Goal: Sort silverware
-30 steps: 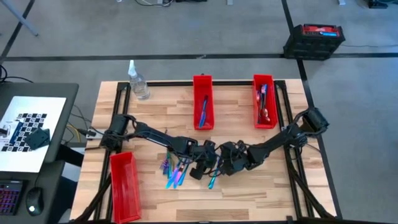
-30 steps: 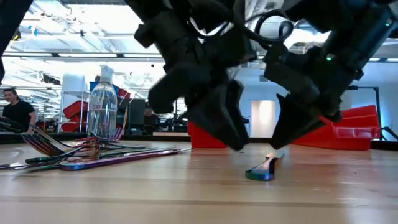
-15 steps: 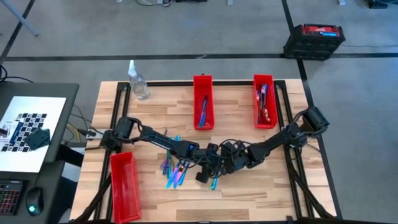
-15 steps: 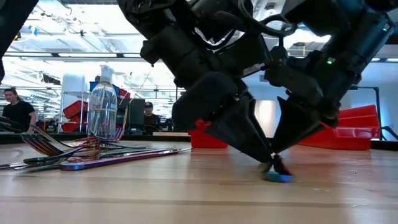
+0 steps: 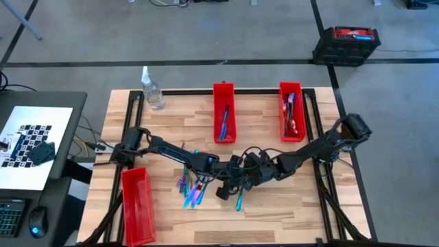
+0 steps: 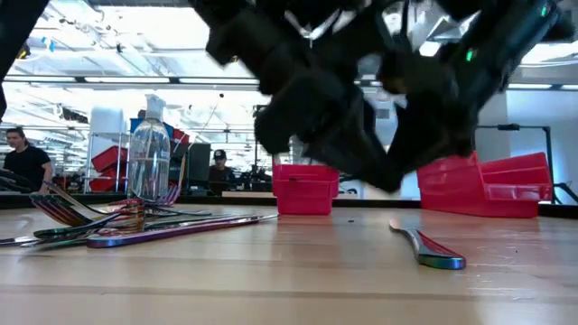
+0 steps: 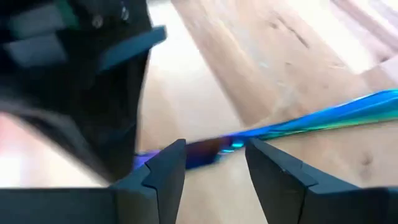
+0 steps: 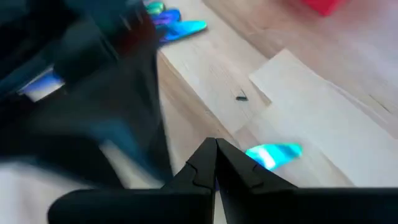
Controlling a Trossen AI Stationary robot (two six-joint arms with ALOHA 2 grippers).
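Note:
A lone iridescent piece of silverware (image 5: 238, 200) lies flat on the wooden table (image 5: 288, 206) and also shows in the low view (image 6: 424, 250). My left gripper (image 7: 214, 162) hangs open just above this piece (image 7: 292, 124), both fingertips over it, not touching. Beside it my right gripper (image 8: 216, 149) is shut and holds nothing, with the piece's teal end (image 8: 273, 154) on the table next to its tips. In the high view my left gripper (image 5: 226, 190) and right gripper (image 5: 247, 175) stand close together. A pile of silverware (image 5: 192, 189) lies to the left.
Red bins stand at the far middle (image 5: 224, 122) and far right (image 5: 291, 120), both with silverware inside. A third red bin (image 5: 137, 204) lies at the near left. A clear spray bottle (image 5: 152, 92) stands at the far left corner. People show in the room behind.
Both grippers came down together onto the lone piece near the table's middle, then rose clear of it. The piece, one end raised before, now lies flat and a little farther toward the right edge. My right gripper is still near the table's middle.

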